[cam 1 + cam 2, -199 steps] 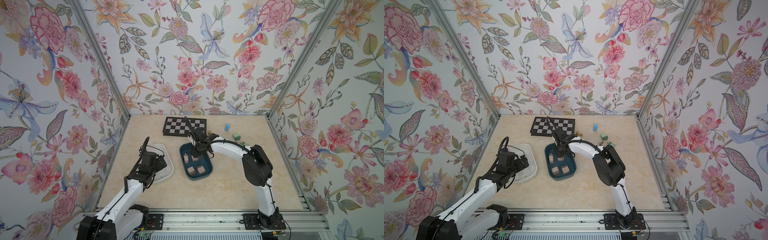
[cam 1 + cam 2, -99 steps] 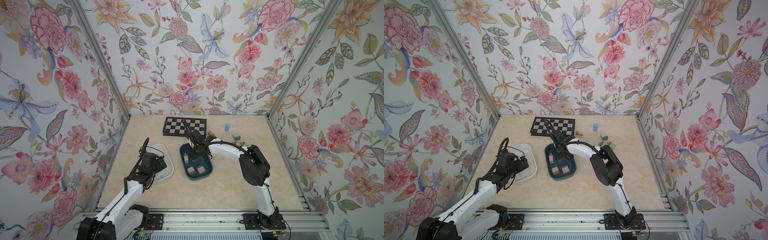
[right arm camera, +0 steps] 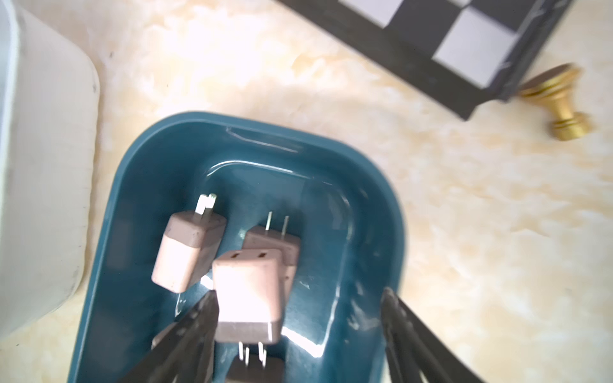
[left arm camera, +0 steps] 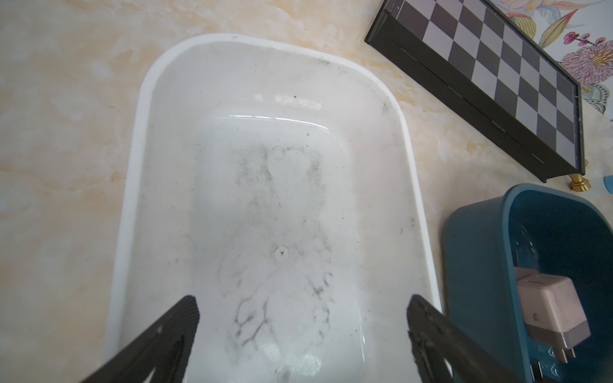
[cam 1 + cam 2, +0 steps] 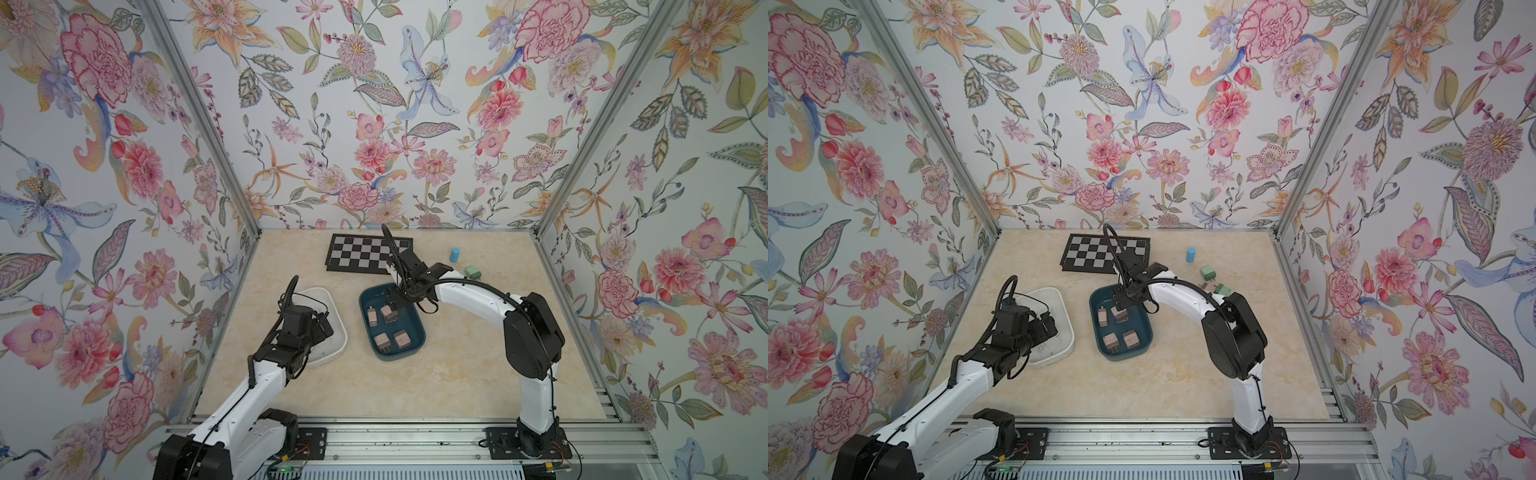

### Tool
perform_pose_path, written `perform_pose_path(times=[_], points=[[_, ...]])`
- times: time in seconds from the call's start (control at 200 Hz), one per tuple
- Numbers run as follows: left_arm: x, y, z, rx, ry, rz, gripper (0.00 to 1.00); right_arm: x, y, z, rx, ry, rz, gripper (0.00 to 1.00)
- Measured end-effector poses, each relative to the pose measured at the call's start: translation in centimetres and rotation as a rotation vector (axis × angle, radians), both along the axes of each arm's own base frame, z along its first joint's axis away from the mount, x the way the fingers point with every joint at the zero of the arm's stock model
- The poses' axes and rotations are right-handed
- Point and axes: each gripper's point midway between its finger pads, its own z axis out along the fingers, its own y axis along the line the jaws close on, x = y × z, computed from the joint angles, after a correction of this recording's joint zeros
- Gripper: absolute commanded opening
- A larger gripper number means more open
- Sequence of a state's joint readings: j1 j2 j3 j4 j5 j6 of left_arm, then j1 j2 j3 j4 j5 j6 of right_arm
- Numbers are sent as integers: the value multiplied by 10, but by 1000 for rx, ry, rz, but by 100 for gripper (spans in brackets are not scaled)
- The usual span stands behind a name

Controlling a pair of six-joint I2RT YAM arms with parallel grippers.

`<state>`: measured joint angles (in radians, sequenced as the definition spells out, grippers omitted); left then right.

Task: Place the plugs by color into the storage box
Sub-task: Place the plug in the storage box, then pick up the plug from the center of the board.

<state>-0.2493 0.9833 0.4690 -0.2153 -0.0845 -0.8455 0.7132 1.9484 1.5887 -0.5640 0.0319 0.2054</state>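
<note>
Since a second ago the right gripper [image 3: 298, 293] has spread its jaws above the far end of the blue tub [image 3: 265, 129]. By the top views, the left arm has not shifted.

Finding one: the right jaws stand wide. A pink plug [image 3: 248, 291] sits between them, inside the tub. It leans against one finger [image 3: 199, 318] and has a clear gap to the other, so it is not clamped. The wrist view does not show whether it has settled on the tub floor or rests on the plug behind it.

Finding two: four pink plugs [image 5: 381, 341] in all show in the blue tub in both top views.

Finding three: the left gripper [image 4: 298, 331] hangs over the white tub [image 4: 265, 39] with its jaws wide and nothing between them. No plug lies in that tub.

Finding four: two green plugs [image 5: 1208, 273] lie on the table beyond the right arm, well apart from both tubs.

Assessment: the release is judged nearly complete. The sound way to finish is a straight rise with the jaws held wide, so that the touching finger neither drags nor tips the plug. There should be no sideways travel until the fingertips clear the rim. The green plugs are judged to belong in the white tub.
</note>
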Motion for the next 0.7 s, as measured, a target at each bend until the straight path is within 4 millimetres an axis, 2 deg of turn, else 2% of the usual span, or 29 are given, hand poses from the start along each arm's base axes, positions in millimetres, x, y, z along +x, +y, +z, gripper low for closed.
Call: perform_pose_path(times=[0.095, 0.155, 0.225, 0.28, 0.345, 0.435, 0.54, 0.701], points=[[0, 0, 0, 0, 0, 0, 99, 29, -46, 31, 33, -60, -96, 82], [0, 0, -1, 0, 2, 0, 99, 46, -79, 38, 35, -80, -163, 83], [1, -1, -3, 0, 8, -2, 99, 63, -121, 31, 15, -76, -240, 83], [1, -1, -3, 0, 8, -2, 99, 71, -152, 15, -14, -47, -290, 83], [1, -1, -3, 0, 8, -2, 99, 77, -179, -5, -48, -10, -327, 83], [1, -1, -3, 0, 8, -2, 100, 84, -206, -31, -89, 40, -354, 83], [1, -1, -3, 0, 9, -2, 99, 86, -226, -57, -119, 92, -366, 83], [1, -1, -5, 2, 15, -2, 99, 88, -238, -80, -137, 140, -360, 83]])
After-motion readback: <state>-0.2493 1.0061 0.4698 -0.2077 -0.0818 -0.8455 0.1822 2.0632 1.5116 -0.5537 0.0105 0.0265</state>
